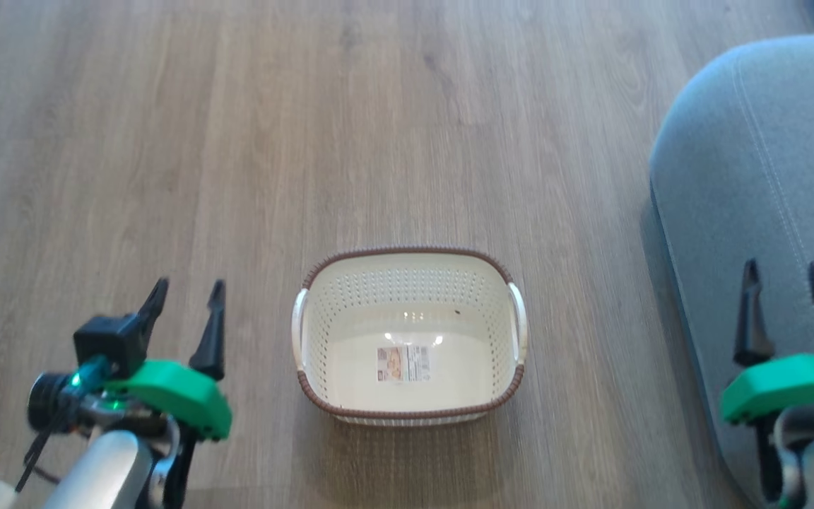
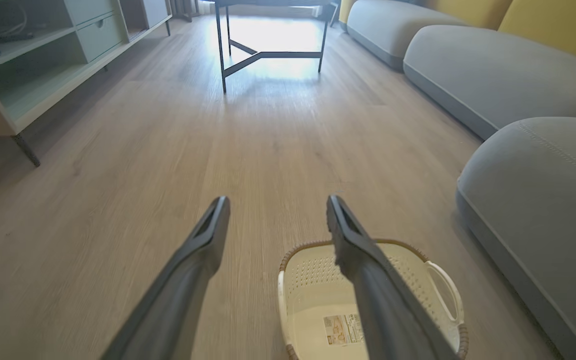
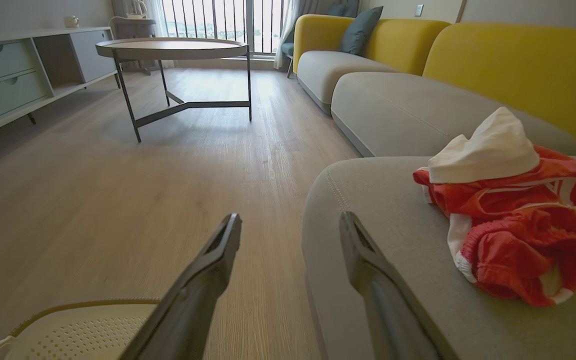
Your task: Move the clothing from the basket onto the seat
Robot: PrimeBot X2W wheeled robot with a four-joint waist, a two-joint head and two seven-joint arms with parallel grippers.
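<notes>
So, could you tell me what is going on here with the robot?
The robot appears to have finished moving laundry. The basket sits empty on the wooden floor, and the red and white clothing lies heaped on the grey seat. The left fingers, beside the basket, and the right fingers, over the seat's edge, are open and hold nothing.
</notes>
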